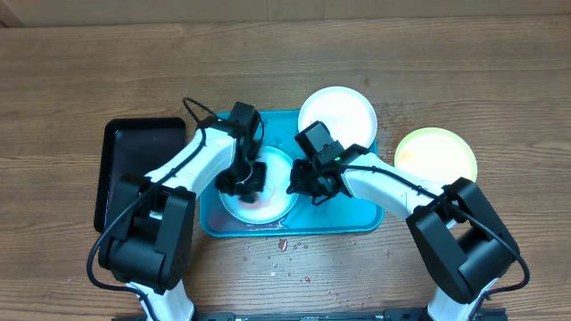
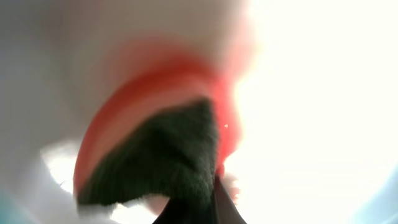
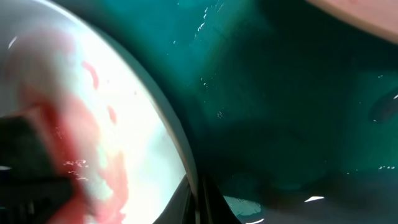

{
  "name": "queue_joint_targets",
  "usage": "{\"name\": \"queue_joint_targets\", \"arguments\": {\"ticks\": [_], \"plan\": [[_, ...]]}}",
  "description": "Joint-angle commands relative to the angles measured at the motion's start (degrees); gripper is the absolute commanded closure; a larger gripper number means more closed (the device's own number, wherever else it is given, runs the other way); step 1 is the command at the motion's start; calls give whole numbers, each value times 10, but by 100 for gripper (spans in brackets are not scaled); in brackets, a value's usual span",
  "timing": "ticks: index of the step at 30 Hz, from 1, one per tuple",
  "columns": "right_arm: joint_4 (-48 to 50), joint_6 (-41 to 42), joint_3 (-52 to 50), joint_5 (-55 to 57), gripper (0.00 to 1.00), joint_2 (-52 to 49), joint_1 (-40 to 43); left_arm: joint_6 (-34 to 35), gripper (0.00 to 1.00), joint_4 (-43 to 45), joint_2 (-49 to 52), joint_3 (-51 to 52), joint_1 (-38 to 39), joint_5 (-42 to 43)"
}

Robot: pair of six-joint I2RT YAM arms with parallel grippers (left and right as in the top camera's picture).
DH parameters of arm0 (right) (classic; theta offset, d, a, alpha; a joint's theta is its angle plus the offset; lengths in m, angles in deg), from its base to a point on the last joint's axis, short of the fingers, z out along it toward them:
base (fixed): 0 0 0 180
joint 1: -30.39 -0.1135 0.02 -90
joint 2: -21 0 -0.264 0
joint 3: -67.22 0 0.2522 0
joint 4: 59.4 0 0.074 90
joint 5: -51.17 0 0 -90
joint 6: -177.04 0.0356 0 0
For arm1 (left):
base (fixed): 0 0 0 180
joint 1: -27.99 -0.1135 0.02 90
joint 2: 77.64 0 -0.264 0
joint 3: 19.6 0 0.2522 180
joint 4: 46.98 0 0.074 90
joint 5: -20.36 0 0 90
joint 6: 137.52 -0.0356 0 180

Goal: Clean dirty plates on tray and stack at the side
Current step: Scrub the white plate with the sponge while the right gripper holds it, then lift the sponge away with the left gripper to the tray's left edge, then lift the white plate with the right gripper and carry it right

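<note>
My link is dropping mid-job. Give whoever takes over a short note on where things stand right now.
Left gripper: holds a dark pad on the smeared white plate in the tray.
Right gripper: at that plate's rim, grip unclear.
Second white plate overlaps the tray's far corner; green-rimmed plate on the table.
Left to do: finish wiping, stack; nothing stacked yet.

Wooden table [image 1: 89,80], narrow black tray [image 1: 134,152] at its left, red specks [image 1: 283,245] scattered on the wood, dark green sponge [image 2: 161,162], blurred

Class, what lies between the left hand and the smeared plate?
A dark green pad, against the red smear on the plate; the left wrist view shows it.
</note>
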Motion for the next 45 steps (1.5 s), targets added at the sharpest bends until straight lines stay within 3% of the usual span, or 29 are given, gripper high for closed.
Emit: {"name": "queue_joint_targets", "arguments": {"ticks": [1, 3, 6, 10, 21, 27, 33, 39, 45], "plan": [[3, 7, 3, 9, 96, -6, 2, -89, 96, 66, 7, 8, 8, 168], [3, 7, 3, 9, 96, -6, 2, -55, 96, 122, 7, 8, 7, 147], [4, 7, 3, 9, 96, -6, 2, 79, 96, 181, 7, 6, 2, 44], [-1, 7, 3, 9, 96, -6, 2, 147, 96, 128, 5, -48, -17, -49], [-24, -7, 4, -24, 96, 33, 4, 84, 96, -204, 4, -355, -53, -109], [-91, -8, 4, 76, 96, 122, -9, 85, 96, -218, 5, -356, -52, -109], [-183, -3, 4, 311, 96, 212, -91, 87, 96, -213, 5, -354, -52, -109], [-262, 50, 4, 523, 96, 227, -188, 87, 96, -212, 5, -354, -52, -109], [-340, 109, 18, 620, 96, 227, -228, 87, 96, -211, 5, -354, -52, -109]]}}
